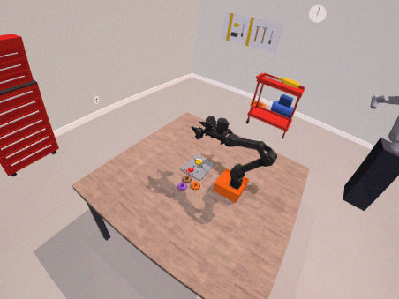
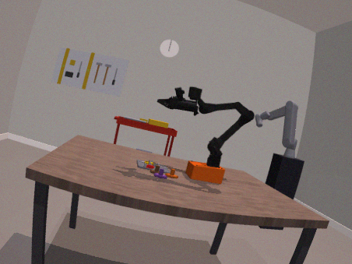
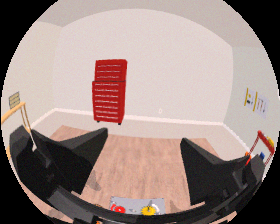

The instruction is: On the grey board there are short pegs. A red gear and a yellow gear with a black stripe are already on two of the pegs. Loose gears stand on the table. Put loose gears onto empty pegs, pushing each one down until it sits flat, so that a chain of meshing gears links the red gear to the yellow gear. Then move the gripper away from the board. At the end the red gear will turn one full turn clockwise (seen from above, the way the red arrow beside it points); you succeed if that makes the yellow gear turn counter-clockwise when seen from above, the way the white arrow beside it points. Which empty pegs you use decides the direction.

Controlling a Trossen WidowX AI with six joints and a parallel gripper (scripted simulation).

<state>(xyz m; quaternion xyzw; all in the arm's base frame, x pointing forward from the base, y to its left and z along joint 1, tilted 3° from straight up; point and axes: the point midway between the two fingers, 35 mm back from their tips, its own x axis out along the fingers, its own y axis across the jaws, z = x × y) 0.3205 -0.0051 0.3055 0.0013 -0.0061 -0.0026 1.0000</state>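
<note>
Gears Beside a Grey Board, Black Arm Raised Above

The wood-grained table (image 1: 146, 209) (image 2: 156, 192) (image 3: 135, 165), a broad slab on dark straight legs, lies under the grey board (image 1: 204, 172) (image 2: 141, 163) (image 3: 131, 202), the landmark here. Beyond the board stands a red cabinet (image 1: 26, 125) (image 3: 109, 92) with pale bar handles. Beside the board, a boxy orange base (image 1: 227, 192) (image 2: 204, 174) carries the jointed, matte black arm (image 1: 247, 144) (image 2: 230, 132). The gripper (image 1: 195, 131) (image 2: 160, 100) (image 3: 145, 137) hangs above the board, its tapering dark fingers spread wide, pinching nothing. The flat, thin board bears the yellow gear (image 1: 199, 161) (image 2: 147, 162) (image 3: 149, 208) and the red gear (image 1: 191, 170) (image 2: 150, 167) (image 3: 118, 210). Just beside it, on the wood, sit three round loose gears with upright stems: purple (image 1: 182, 186) (image 2: 160, 174), orange (image 1: 195, 185) (image 2: 172, 175) and brown (image 1: 186, 179) (image 2: 156, 170), the brown nearest the board.
</note>
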